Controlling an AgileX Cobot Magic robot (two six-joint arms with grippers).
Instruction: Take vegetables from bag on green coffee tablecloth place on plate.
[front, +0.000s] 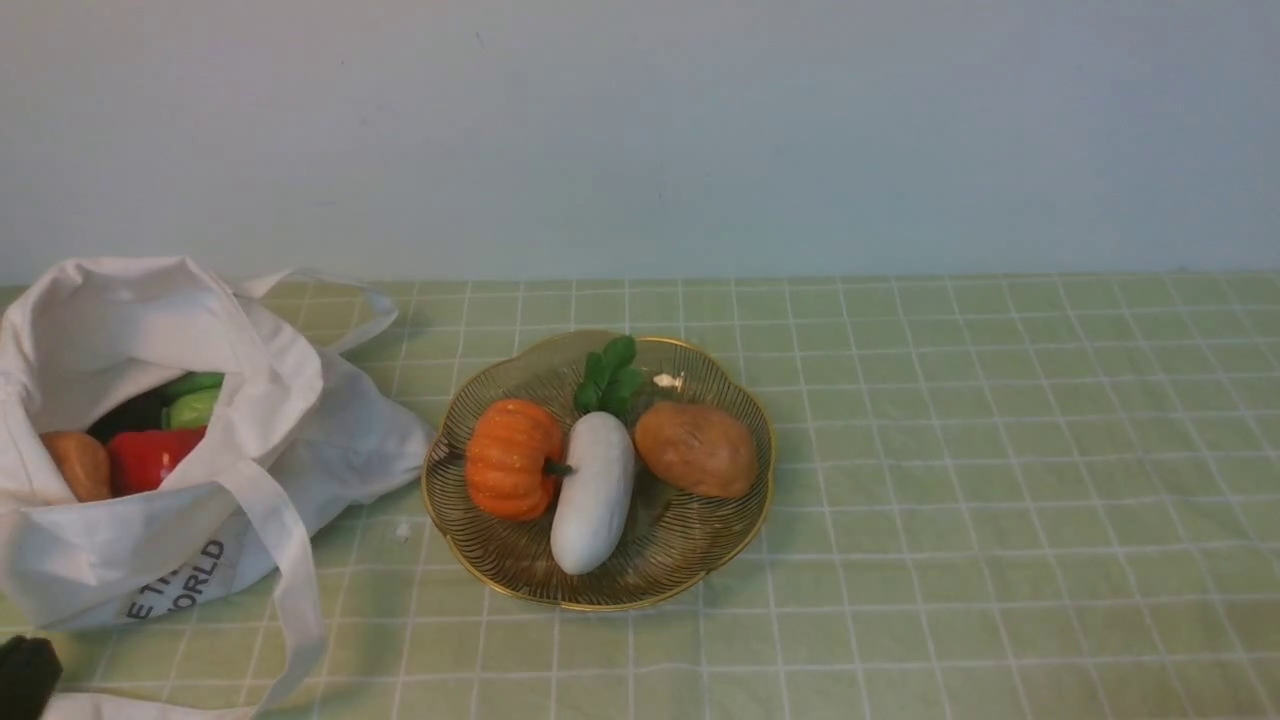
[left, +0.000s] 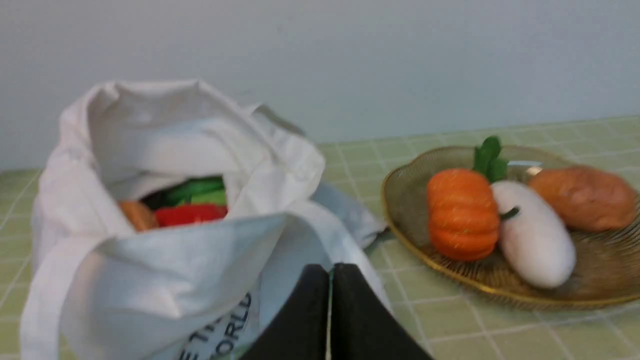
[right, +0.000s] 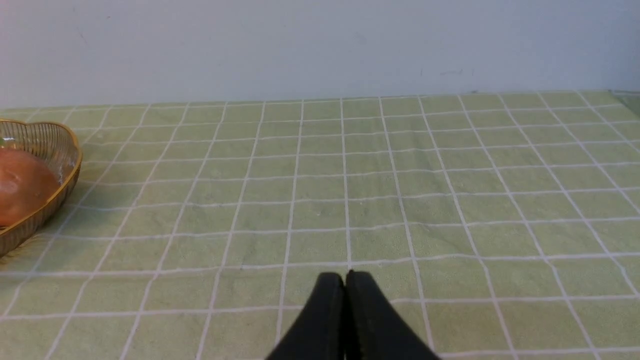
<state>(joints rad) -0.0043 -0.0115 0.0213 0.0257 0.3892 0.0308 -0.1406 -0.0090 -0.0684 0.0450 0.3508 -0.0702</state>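
The white bag (front: 150, 330) lies open at the left of the green coffee tablecloth (front: 1000, 450). Inside it show vegetables: an orange-brown lump (front: 78, 462), a red pepper (front: 145, 455) and green pieces (front: 192, 400). The gold wire plate (front: 690, 540) holds an orange pumpkin (front: 510, 458), a white radish (front: 594, 490) and a brown potato (front: 697, 448). My left gripper (left: 330, 267) is shut and empty, held well above the table in front of the bag (left: 165, 270); only a black corner of it (front: 25, 675) shows in the front view. My right gripper (right: 345, 274) is shut and empty over bare cloth, right of the plate (right: 75, 170).
The bag's long strap (front: 295, 590) trails forward over the cloth toward the front edge. A pale wall (front: 640, 130) stands behind the table.
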